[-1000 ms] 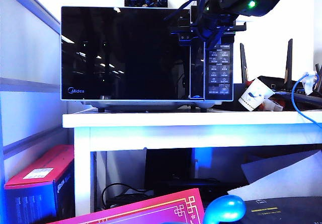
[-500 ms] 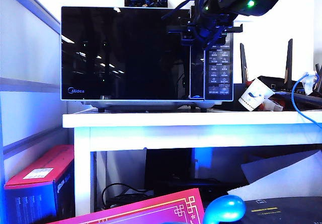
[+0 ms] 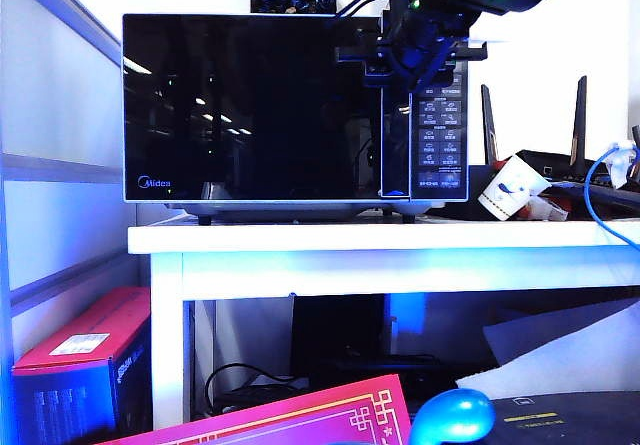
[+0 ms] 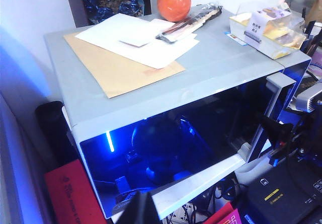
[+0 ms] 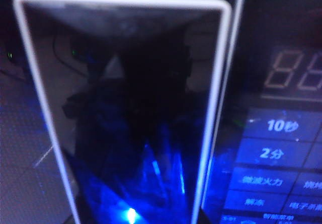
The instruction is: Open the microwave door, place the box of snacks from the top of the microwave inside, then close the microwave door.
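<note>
One microwave (image 3: pixel 295 110), two pincers: right pincer (image 3: pixel 405 60) at handle.

My microwave (image 3: pixel 296 110) stands on its small feet on the white table (image 3: pixel 400 237), toward that top's left end, black with silver trim. Its door (image 3: pixel 250 105) is a glossy black mirror, logo at the lower left corner, seemingly shut. My box of snacks (image 4: pixel 266 30), pale yellowish, lies on the roof's right end, near the front.
</note>
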Motion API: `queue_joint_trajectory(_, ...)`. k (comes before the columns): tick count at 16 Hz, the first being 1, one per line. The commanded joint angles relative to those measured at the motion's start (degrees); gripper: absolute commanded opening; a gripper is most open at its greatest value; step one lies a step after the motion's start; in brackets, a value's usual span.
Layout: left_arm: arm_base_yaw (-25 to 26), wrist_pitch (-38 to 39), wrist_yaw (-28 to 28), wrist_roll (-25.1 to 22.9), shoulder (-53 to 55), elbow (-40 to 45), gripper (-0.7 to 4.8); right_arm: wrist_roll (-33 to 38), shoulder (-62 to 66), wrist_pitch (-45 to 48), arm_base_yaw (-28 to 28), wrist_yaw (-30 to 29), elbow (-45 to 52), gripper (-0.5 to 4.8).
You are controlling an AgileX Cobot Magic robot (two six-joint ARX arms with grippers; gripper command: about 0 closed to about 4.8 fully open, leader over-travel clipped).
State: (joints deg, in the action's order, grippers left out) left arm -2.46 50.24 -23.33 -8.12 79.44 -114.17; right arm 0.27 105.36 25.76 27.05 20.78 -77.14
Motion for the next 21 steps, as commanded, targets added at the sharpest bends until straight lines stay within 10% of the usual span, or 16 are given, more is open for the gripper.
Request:
queue_joint_trajectory(1, 0.0, -0.5, -0.1, 0.0, -0.2, -0.3, -0.06, -1.8, -3.4, -2.1, 0.2, 1.0, -0.2, 0.98)
queue_joint_trajectory(4, 0.0, -0.6, 0.0, 0.0, -0.2, -0.3, -0.06, -1.8, -4.6, -3.4, 0.2, 0.0, -0.2, 1.09)
queue_joint_trajectory(8, 0.0, -0.6, -0.1, 0.0, -0.2, -0.3, -0.06, -1.8, -6.7, -7.8, 0.2, -10.0, -0.3, 3.07)
queue_joint_trajectory(21, 0.0, 0.0, -0.1, 0.0, -0.2, -0.3, -0.06, -5.9, -22.9, -18.1, -0.5, -13.9, -0.3, 3.06)
